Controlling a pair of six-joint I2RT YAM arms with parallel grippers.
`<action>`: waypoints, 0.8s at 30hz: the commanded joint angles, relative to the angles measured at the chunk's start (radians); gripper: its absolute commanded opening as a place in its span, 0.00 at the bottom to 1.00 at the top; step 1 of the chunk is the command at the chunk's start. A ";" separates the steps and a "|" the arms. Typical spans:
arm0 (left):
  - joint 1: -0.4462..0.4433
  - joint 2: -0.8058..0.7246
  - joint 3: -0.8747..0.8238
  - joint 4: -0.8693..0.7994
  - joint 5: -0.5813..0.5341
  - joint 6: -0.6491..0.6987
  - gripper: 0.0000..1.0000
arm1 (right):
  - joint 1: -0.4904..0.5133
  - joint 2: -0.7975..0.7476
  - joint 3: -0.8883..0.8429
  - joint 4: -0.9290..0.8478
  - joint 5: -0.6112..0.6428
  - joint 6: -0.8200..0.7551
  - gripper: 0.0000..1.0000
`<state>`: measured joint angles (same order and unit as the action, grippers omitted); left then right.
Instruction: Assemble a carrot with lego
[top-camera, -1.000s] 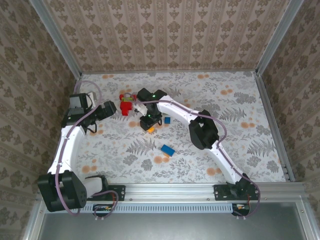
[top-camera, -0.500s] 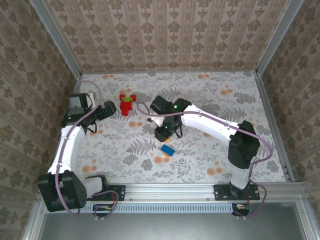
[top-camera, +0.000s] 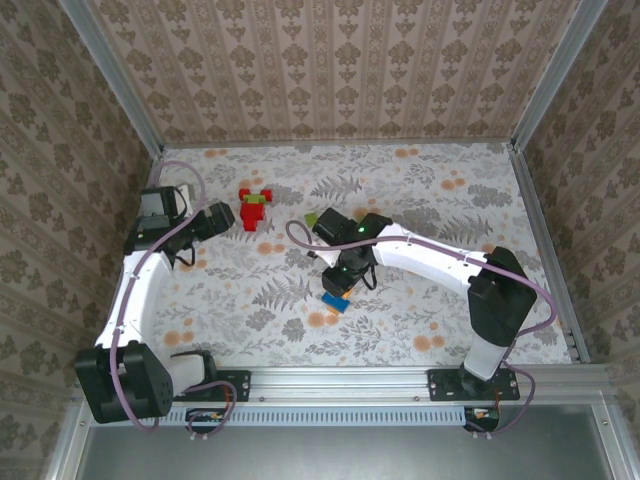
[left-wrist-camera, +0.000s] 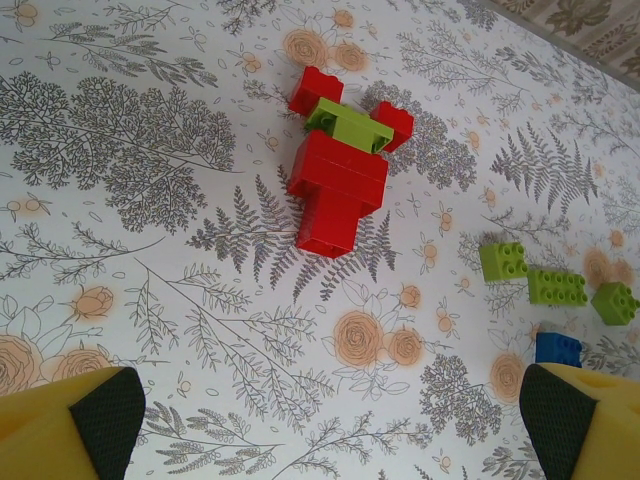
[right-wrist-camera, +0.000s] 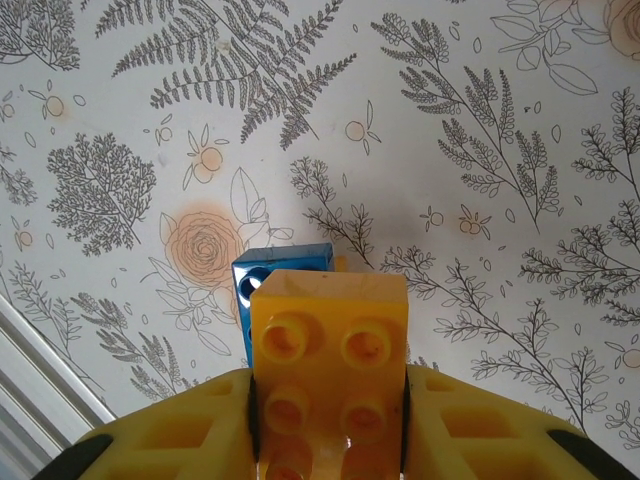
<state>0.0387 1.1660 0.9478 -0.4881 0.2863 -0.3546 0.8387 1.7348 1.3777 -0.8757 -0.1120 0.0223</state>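
Note:
My right gripper (right-wrist-camera: 328, 425) is shut on an orange-yellow lego brick (right-wrist-camera: 330, 350), studs facing the camera. Just beyond its tip lies a blue brick (right-wrist-camera: 280, 268) on the table; I cannot tell whether they touch. From above, that gripper (top-camera: 338, 285) hangs over the blue brick (top-camera: 336, 300) at mid-table. My left gripper (left-wrist-camera: 330, 430) is open and holds nothing, short of a red and green cluster (left-wrist-camera: 340, 170). From above it (top-camera: 222, 218) sits left of that cluster (top-camera: 253, 210). A joined carrot is out of view.
Three loose green bricks (left-wrist-camera: 555, 286) and another blue brick (left-wrist-camera: 557, 348) lie right of the red cluster in the left wrist view. The right arm (top-camera: 430, 255) stretches across the table's middle. Patterned walls close the table (top-camera: 420, 190) on three sides.
The right arm swung away from the red and green cluster toward the front, carrying the orange-yellow brick up and toward the blue brick. The left arm stayed still.

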 joint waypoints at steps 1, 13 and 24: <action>-0.009 0.010 0.031 -0.023 -0.014 0.022 1.00 | 0.000 -0.019 -0.022 0.028 -0.018 -0.024 0.35; -0.009 0.010 0.030 -0.020 -0.013 0.022 1.00 | 0.002 0.011 -0.059 0.043 -0.074 -0.067 0.35; -0.009 0.006 0.030 -0.018 -0.009 0.022 1.00 | 0.002 0.042 -0.061 0.041 -0.100 -0.078 0.35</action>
<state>0.0387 1.1660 0.9478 -0.4885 0.2832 -0.3473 0.8387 1.7611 1.3281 -0.8352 -0.1841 -0.0315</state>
